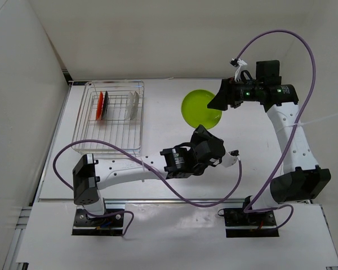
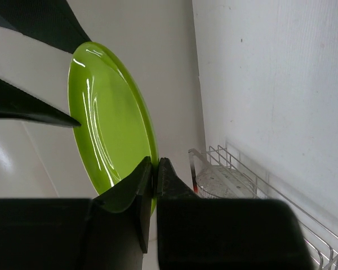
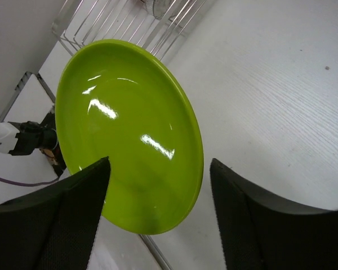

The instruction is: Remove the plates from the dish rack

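- Closest in, on the left wrist view: the left gripper (image 2: 154, 169) is pinching the near rim of the lime green plate (image 2: 104, 121). Its two black fingers (image 2: 136, 194) are pressing together with only the rim's thickness between them.
- Right wrist view: the right gripper (image 3: 160, 163) is straddling the near edge of the same plate. Its fingers (image 3: 67, 225) are standing well apart, one on either side. A gap is showing between the right-hand finger and the rim, so it is not clamping.
- Top view: the lime green plate is sitting between the two grippers, over the table (image 1: 169, 160). It is to the right of the dish rack (image 1: 108, 138) and apart from it. The plate is held clear of the table surface.
- The dish rack is lying on the far left part of the table.
- The red-orange plate (image 1: 101, 105) and the black plate (image 1: 107, 107) are standing on edge side by side near the rack's far left corner.
- The clear plate (image 1: 134, 105) is standing on edge at the rack's far right side.
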Tool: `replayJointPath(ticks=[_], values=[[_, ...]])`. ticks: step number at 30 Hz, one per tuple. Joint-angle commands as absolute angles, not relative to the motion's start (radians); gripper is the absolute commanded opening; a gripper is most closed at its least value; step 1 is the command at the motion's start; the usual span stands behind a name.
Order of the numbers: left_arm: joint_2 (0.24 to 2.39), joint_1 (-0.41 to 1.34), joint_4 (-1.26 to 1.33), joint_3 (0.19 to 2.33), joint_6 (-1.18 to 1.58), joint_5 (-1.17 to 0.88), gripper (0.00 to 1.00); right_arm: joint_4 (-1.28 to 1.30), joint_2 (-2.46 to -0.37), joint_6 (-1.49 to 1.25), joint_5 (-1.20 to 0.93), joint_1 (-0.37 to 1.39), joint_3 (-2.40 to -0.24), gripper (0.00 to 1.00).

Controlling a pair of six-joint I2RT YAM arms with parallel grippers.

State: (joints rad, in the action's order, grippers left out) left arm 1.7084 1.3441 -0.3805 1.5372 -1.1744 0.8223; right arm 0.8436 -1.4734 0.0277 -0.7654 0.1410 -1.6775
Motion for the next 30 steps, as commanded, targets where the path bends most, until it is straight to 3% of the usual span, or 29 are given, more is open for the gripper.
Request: replayJointPath(ticks=[1,4,5,7,8,10,16,17,21,22,23,24,25,27,28,30], values=[[1.704,1.348,-0.341,1.585,-1.203,0.848,0.11,0.828,-1.474,0.049,-0.756,0.146,-1.677,0.71],[1.704,1.348,-0.325,1.594,-1.203,0.848,0.11,0.828,-1.474,0.049,-0.756,0.146,-1.668,0.46],[1.704,1.348,-0.325,1.594,-1.203,0.848,0.11,0.828,-1.474,0.049,-0.747,0.146,-1.667,0.31],[1.704,1.348,-0.337,1.594,-1.194,0.848,0.11,0.828,-1.474,0.049,-0.747,0.146,-1.667,0.23],[1.704,1.348,-0.347,1.594,-1.184,0.848,0.11,0.828,-1.474,0.049,-0.736,0.146,-1.667,0.12],[1.704,1.348,-0.347,1.585,-1.175,0.848,0.11,0.828,-1.474,0.040,-0.726,0.146,-1.667,0.01],[1.715,1.316,-0.360,1.595,-1.157,0.848,0.11,0.810,-1.465,0.026,-0.695,0.146,-1.657,0.01],[1.726,1.302,-0.373,1.609,-1.131,0.848,0.19,0.810,-1.465,0.026,-0.684,0.146,-1.657,0.01],[1.726,1.282,-0.419,1.618,-1.086,0.839,0.30,0.789,-1.465,-0.001,-0.664,0.146,-1.647,0.01],[1.726,1.272,-0.428,1.618,-1.071,0.839,0.36,0.788,-1.474,-0.011,-0.652,0.146,-1.647,0.01],[1.726,1.272,-0.442,1.618,-1.059,0.839,0.56,0.776,-1.474,-0.020,-0.643,0.146,-1.647,0.01],[1.726,1.272,-0.442,1.618,-1.058,0.839,0.68,0.764,-1.483,-0.035,-0.621,0.146,-1.647,0.01],[1.717,1.261,-0.454,1.609,-1.046,0.830,0.75,0.764,-1.494,-0.047,-0.612,0.146,-1.647,0.01],[1.717,1.250,-0.489,1.609,-1.022,0.821,0.81,0.733,-1.518,-0.083,-0.592,0.124,-1.647,0.01],[1.707,1.250,-0.500,1.609,-1.009,0.821,1.00,0.701,-1.528,-0.098,-0.550,0.108,-1.638,0.01],[1.697,1.241,-0.535,1.609,-0.974,0.821,1.00,0.651,-1.554,-0.127,-0.497,0.088,-1.608,0.01]])
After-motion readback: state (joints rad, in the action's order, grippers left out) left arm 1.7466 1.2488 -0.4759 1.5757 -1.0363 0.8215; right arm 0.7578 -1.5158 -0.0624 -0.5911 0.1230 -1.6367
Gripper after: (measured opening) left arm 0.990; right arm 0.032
